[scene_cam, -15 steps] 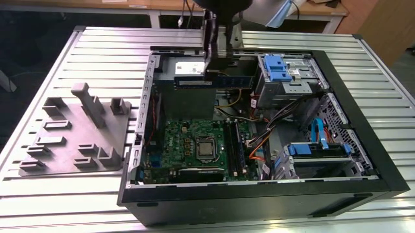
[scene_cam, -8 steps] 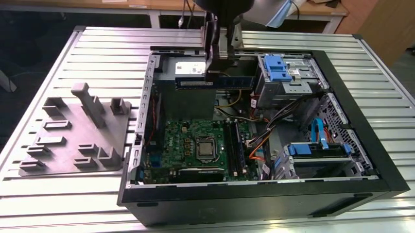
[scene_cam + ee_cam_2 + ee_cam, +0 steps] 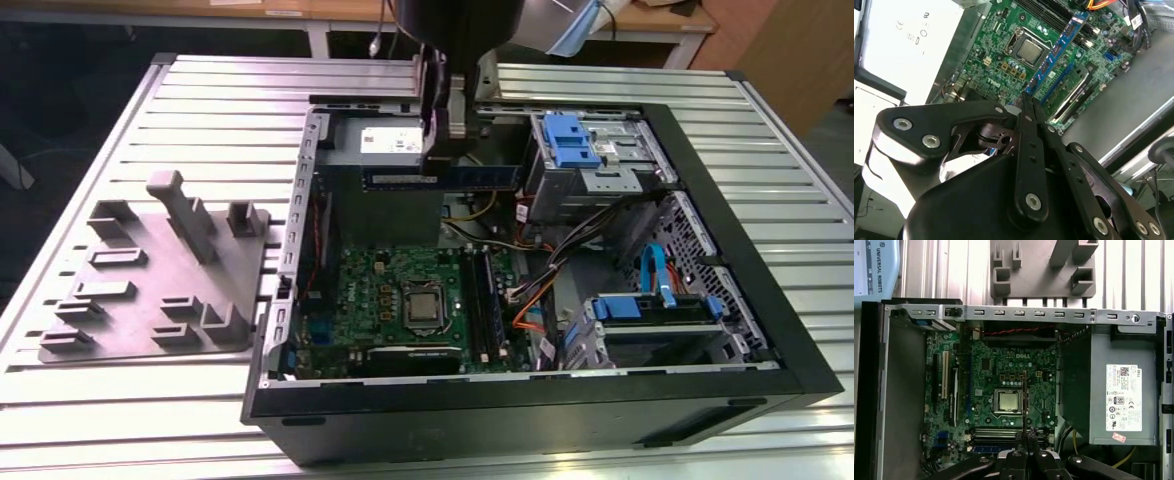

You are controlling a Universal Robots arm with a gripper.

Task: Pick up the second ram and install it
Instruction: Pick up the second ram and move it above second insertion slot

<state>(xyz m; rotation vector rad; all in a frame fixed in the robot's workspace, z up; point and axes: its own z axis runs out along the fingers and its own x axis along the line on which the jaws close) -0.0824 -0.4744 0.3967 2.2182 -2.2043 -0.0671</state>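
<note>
Gripper (image 3: 437,168): black 2-finger tool on the arm. Fingers pressed together, pinching the second ram near its middle.
Second ram (image 3: 465,178): thin blue-green stick w/ small black chips. Held level in the air inside the open case, sticking out on both sides of the fingers in the exterior view.
Ram vs tool, second wrist view: the stick (image 3: 1058,49) runs straight out from the gripper (image 3: 1026,100), over the board.
Ram vs tool, first wrist view: the stick (image 3: 1025,400) shows edge-on as a thin dark line rising from the gripper (image 3: 1026,434).
PSU box (image 3: 387,145): grey, just beside the held stick.
Motherboard (image 3: 394,285): green, flat in the case, w/ square CPU socket (image 3: 424,308).
Memory slots (image 3: 489,300): long, black, beside the socket, apart from the held stick.
Case (image 3: 761,330): black tower on its side, side panel off.
Writing: pale label (image 3: 1124,397) w/ print & symbols on the PSU box.
Fixture tray (image 3: 160,270): grey, on the slatted table (image 3: 200,100), beside the case.
</note>
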